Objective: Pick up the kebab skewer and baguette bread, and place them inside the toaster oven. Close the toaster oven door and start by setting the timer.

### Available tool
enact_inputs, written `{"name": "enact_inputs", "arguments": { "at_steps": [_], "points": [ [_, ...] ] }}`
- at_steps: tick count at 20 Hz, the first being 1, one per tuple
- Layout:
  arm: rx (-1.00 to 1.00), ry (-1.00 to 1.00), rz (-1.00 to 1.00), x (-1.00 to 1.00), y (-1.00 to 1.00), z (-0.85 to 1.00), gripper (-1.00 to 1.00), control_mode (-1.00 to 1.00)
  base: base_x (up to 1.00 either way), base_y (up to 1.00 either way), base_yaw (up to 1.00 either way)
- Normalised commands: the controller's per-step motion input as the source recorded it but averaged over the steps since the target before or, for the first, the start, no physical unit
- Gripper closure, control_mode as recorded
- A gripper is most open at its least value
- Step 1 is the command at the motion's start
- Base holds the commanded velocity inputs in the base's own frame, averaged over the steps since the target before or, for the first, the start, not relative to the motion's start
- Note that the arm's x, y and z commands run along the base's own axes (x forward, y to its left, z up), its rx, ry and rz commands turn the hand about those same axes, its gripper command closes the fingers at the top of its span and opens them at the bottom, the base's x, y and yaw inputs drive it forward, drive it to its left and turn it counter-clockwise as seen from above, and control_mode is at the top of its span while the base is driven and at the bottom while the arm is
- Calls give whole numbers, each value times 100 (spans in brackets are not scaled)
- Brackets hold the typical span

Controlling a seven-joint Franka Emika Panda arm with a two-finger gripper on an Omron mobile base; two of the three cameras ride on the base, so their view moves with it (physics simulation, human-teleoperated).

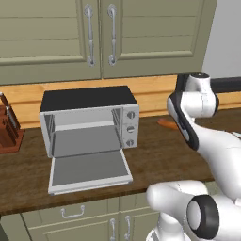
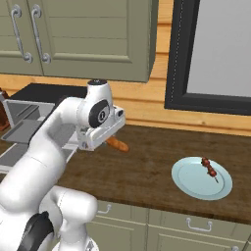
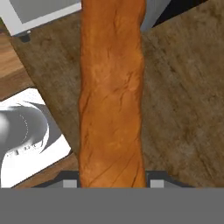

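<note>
At the near edge of the wooden counter [image 2: 147, 171], off to the right, a pale blue plate [image 2: 193, 184] carries the kebab skewer [image 2: 210, 169], which lies on the plate's far right part. Well to the left of it, the gripper [image 3: 112, 183] holds the baguette bread [image 3: 111, 96] between its jaws, one finger on each side of the loaf; in the hand view the loaf runs straight away from the fingers over the counter. In the right base view an orange-brown end of it pokes out from under the hand. Farther left, the toaster oven [image 1: 89, 120] stands against the wooden back wall, with the toaster oven door [image 1: 89, 170] dropped flat toward the counter's near edge. A knife block [image 1: 9, 129] sits left of the oven. Green cabinets [image 1: 101, 33] hang above.
</note>
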Motion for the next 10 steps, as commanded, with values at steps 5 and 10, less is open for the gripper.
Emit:
{"name": "enact_inputs", "arguments": {
  "at_steps": [5, 10],
  "points": [
    [0, 0, 26, -8, 100, 17, 100, -100, 0, 0, 0],
    [0, 0, 19, -12, 100, 12, 100, -100, 0, 0, 0]
  ]
}}
